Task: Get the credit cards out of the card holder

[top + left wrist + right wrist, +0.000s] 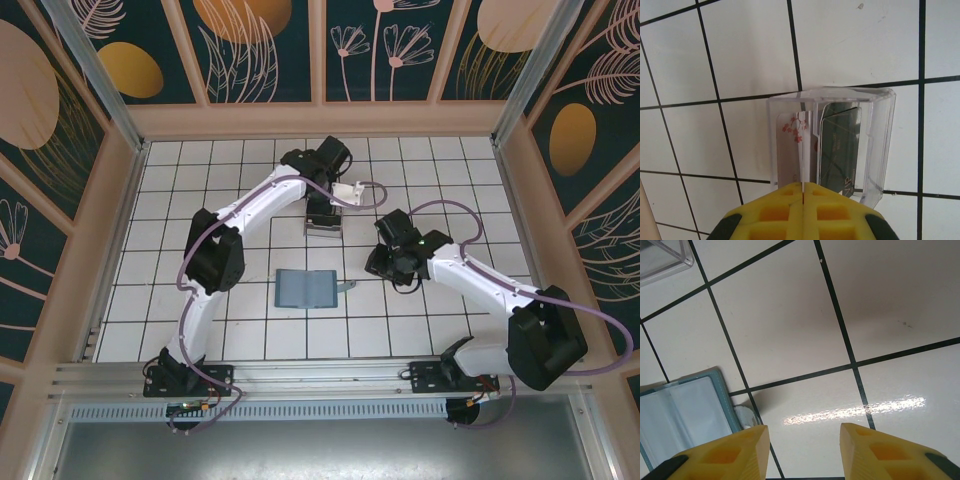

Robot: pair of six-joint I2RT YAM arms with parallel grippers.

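Clenched tight, jaws pressed together: left tool, right at the near edge of a clear plastic box on the white tiled table. Standing inside that box: dark and pale blossom-printed credit cards. Released, jaws apart above bare tile: right tool. Just beside it, lying open and flat mid-table: teal bifold card holder.

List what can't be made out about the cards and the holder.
- Number of cards in the clear box: left wrist view, they overlap, and the left gripper hides their lower ends.
- Pockets of the card holder: top view, too small; right wrist view, cut off by the left edge.
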